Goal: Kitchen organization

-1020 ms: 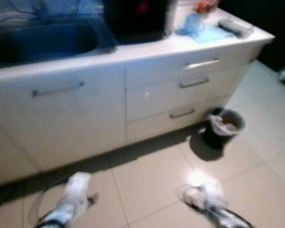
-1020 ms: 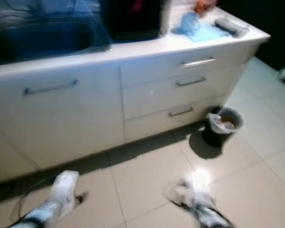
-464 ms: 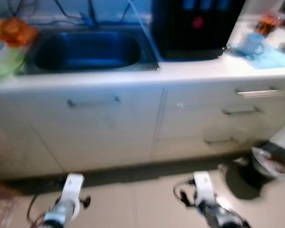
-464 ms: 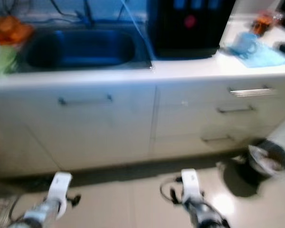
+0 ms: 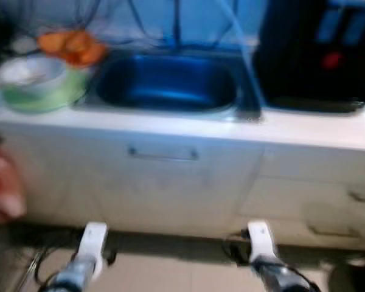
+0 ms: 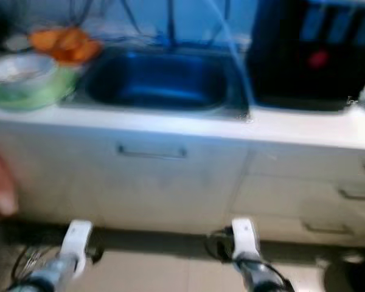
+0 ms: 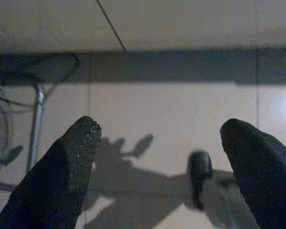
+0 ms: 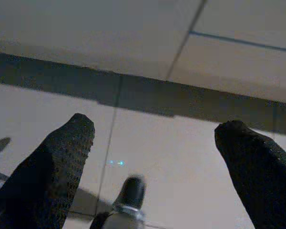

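Note:
A white kitchen counter (image 5: 304, 129) runs across the blurred head views, with a steel sink (image 5: 167, 85) set in it. A green bowl holding a white bowl (image 5: 39, 85) stands left of the sink, with orange items (image 5: 73, 45) behind it. Both arms hang low over the floor in front of the cabinets. In the left wrist view my left gripper (image 7: 159, 157) is open over floor tiles, nothing between its fingers (image 7: 66, 176). My right gripper (image 8: 155, 157) is likewise open and empty above the tiles.
A black appliance with a red light (image 5: 322, 55) stands on the counter right of the sink. Cabinet door handle (image 5: 163, 154) is below the sink, drawers (image 5: 359, 196) to the right. A reddish blurred shape (image 5: 3, 188) is at the left edge. Cables and a metal frame (image 7: 35, 119) lie on the floor.
The camera has swung left: the sink has moved to the middle, the bowls have come into view, and the bin and blue cloth have left it. Both arms still hang low.

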You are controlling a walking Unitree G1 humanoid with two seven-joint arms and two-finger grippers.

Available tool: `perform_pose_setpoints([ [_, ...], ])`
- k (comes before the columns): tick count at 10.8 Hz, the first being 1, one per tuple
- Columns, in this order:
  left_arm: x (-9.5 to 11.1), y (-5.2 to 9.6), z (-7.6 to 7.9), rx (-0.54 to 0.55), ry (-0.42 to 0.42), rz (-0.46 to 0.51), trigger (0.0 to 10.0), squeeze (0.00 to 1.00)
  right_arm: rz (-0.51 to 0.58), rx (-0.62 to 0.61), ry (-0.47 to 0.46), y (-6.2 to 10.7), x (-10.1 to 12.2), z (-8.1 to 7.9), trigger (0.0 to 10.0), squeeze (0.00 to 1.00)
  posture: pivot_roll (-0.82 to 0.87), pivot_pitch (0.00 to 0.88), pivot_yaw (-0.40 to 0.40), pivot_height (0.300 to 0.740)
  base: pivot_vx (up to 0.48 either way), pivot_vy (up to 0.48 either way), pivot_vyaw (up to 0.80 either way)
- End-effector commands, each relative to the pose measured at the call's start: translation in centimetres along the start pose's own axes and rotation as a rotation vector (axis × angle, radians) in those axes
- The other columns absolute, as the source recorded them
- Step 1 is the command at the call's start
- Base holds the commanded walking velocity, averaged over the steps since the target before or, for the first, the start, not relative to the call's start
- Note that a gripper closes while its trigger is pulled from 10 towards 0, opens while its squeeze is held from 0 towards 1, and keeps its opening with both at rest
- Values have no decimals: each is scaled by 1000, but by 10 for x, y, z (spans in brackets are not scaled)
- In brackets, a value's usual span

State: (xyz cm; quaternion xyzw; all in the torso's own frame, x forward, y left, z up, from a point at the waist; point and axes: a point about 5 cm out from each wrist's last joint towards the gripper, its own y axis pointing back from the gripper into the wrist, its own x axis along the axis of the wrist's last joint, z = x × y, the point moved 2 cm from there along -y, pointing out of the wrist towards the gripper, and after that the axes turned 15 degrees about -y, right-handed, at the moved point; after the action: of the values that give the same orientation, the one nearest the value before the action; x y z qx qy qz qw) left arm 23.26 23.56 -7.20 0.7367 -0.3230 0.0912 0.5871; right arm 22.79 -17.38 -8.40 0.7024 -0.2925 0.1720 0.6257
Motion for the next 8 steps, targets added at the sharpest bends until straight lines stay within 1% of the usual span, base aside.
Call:
perform_pose_setpoints([
  [1,-2,-1,12,-27,4,-8,10000,0,-26,-39,7,4,-8,17,10000,0,44,0,-18,740,0,0,0],
  [4,-3,-1,11,-26,2,-13,10000,0,-27,-35,17,4,-7,16,10000,0,46,0,-20,740,0,349,0],
  [8,-2,-1,10,-26,4,-14,10000,0,-24,-33,18,3,-6,15,10000,0,43,0,-16,740,0,427,0],
])
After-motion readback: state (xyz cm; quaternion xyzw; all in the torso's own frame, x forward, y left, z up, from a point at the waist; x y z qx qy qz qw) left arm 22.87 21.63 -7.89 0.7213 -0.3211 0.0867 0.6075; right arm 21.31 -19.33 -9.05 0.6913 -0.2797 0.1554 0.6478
